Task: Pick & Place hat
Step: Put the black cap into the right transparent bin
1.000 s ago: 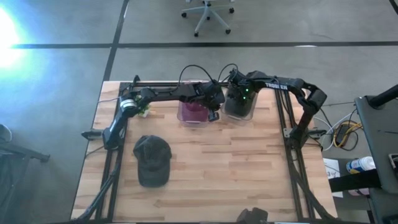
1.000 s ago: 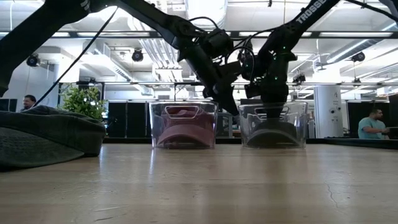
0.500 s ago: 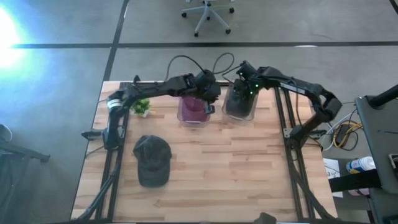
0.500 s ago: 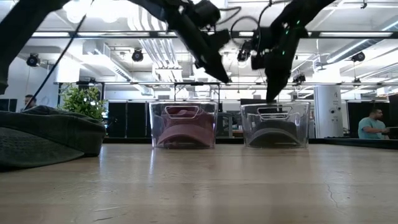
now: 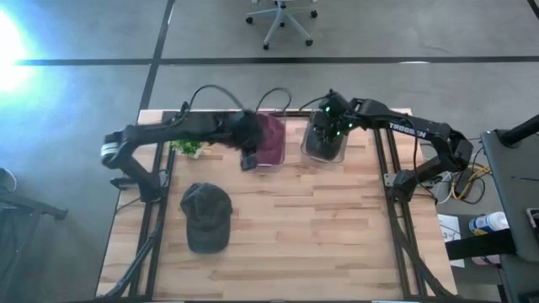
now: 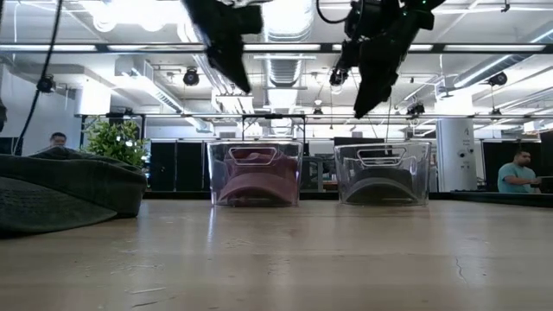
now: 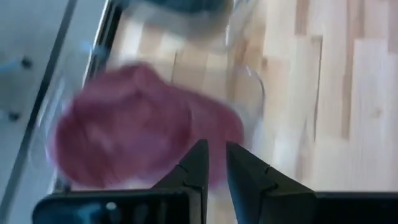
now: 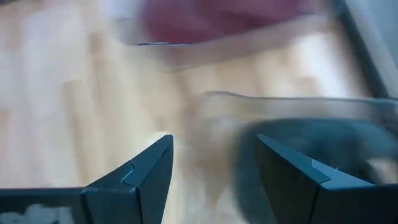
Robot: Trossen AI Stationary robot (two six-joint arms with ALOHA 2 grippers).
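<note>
A dark grey hat (image 5: 206, 217) lies on its brim and crown on the wooden table, left of centre; it looms at the left of the low view (image 6: 60, 190). At the far edge stand two clear bins. One holds a maroon hat (image 5: 271, 136) (image 7: 137, 124), the other a black hat (image 5: 324, 145) (image 8: 311, 149). My left gripper (image 5: 249, 160) (image 7: 214, 162) hangs above the near left corner of the maroon hat's bin, shut and holding nothing. My right gripper (image 5: 320, 130) (image 8: 214, 155) hovers open over the black hat's bin, also with nothing in it.
A small potted plant (image 5: 187, 147) stands at the far left, beside the maroon hat's bin. Bare wood (image 5: 320, 227) stretches across the middle and right of the table. People (image 6: 518, 168) sit in the room behind the table.
Both grippers have risen from the bins. My left gripper has gone up and toward the table's left, from between the two bins to the maroon bin's near left corner. My right gripper has lifted out above the black hat's bin and tipped. The hats have kept still.
</note>
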